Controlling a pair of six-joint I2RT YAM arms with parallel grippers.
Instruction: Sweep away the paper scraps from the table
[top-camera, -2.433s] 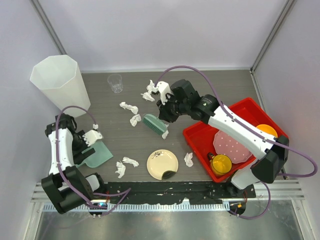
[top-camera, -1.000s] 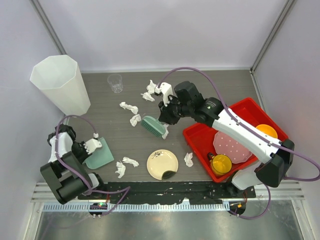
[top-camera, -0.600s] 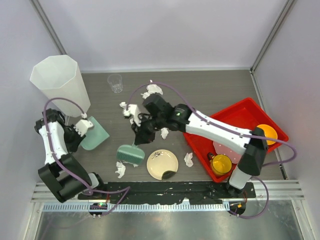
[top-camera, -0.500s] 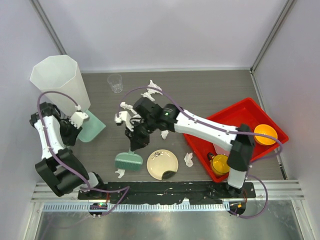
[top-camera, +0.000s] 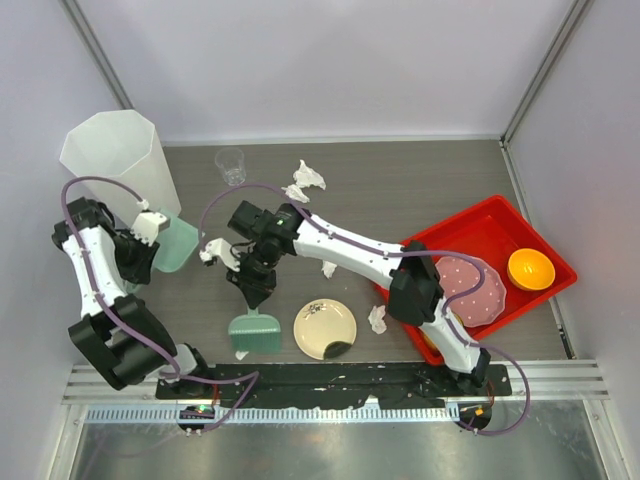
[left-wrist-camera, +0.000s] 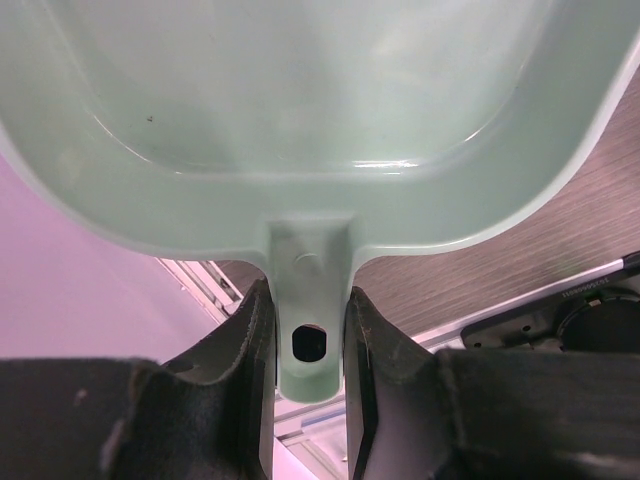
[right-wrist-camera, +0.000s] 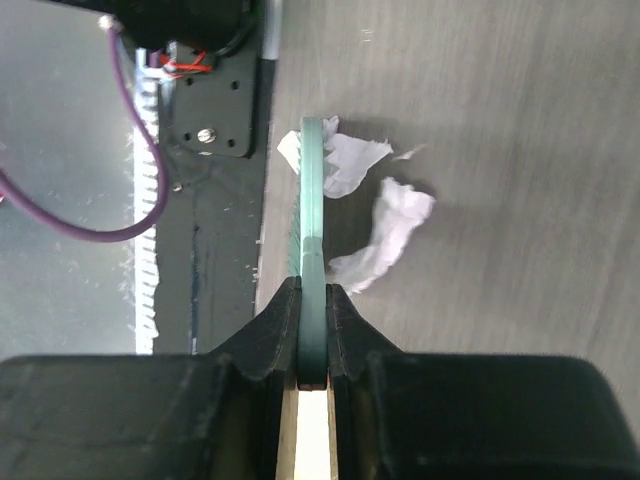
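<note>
Top external: right gripper (top-camera: 252, 293) is stretched across to the left-centre of the table (top-camera: 420, 175), clamped on the handle of a green brush (top-camera: 254, 333). The brush head sits near the front edge, just left of the cream plate (top-camera: 325, 328). Paper scraps (top-camera: 241, 353): one shows at the brush head's near-left corner, can't tell if they touch. Others: a clump at the far side (top-camera: 305, 180) near the clear cup (top-camera: 231, 165), one beside the right arm (top-camera: 328, 268), one between the plate and the red tray (top-camera: 377, 318). Left gripper (top-camera: 150, 245) holds a green dustpan (top-camera: 178, 245) just beside the base of the white bin (top-camera: 110, 160), well apart from the brush.

Left wrist: left gripper (left-wrist-camera: 310, 325) fingers (left-wrist-camera: 245, 340) are squeezed on the dustpan's handle, either side of its hanging hole. The dustpan (left-wrist-camera: 300, 100) tray fills the top of the view. A strip of table (left-wrist-camera: 570, 220) shows at right.

Right wrist: right gripper (right-wrist-camera: 313, 292) fingers are pinched on the brush (right-wrist-camera: 313, 200), seen edge-on. Two scraps lie on the table to its right: one (right-wrist-camera: 345, 160) touching the tip, one (right-wrist-camera: 385, 225) just beside the blade. A black mounting plate (right-wrist-camera: 205, 110) and a purple cable (right-wrist-camera: 80, 235) are on the left.
</note>
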